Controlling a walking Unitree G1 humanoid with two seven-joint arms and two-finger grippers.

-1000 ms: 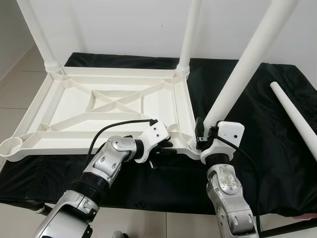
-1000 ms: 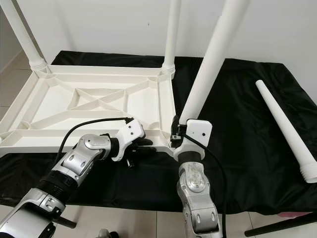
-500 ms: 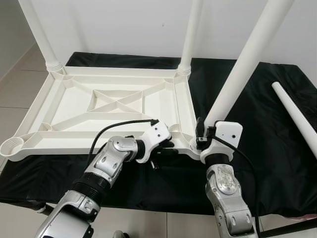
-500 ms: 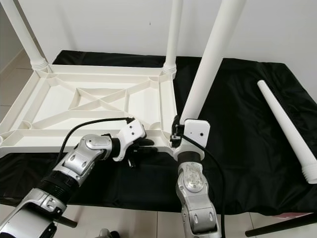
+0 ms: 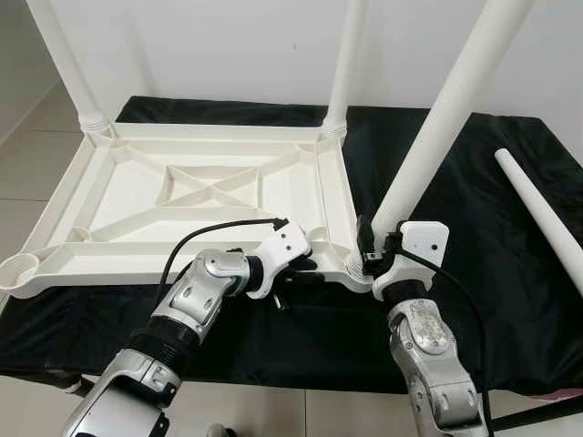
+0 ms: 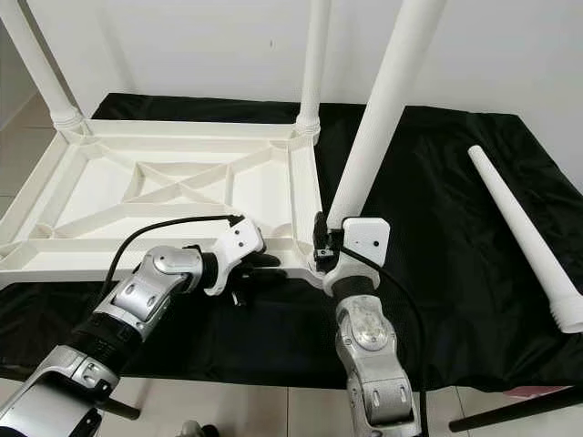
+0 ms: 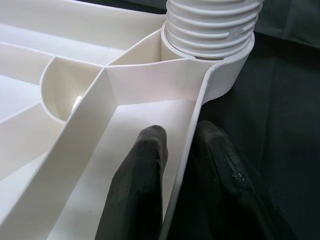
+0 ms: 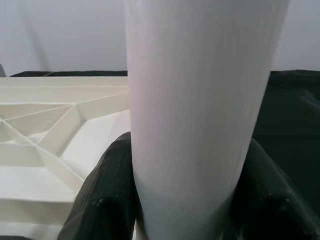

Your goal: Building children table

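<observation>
Right tool (image 5: 369,256) gripping tilted table leg (image 5: 444,118), top leaning rightward

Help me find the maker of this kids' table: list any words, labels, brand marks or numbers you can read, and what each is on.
No readable text anywhere.
The upturned tabletop, its screwed-in legs, the loose leg and the black cloth are all unmarked.
The left gripper and right gripper carry no legible marks either.
</observation>
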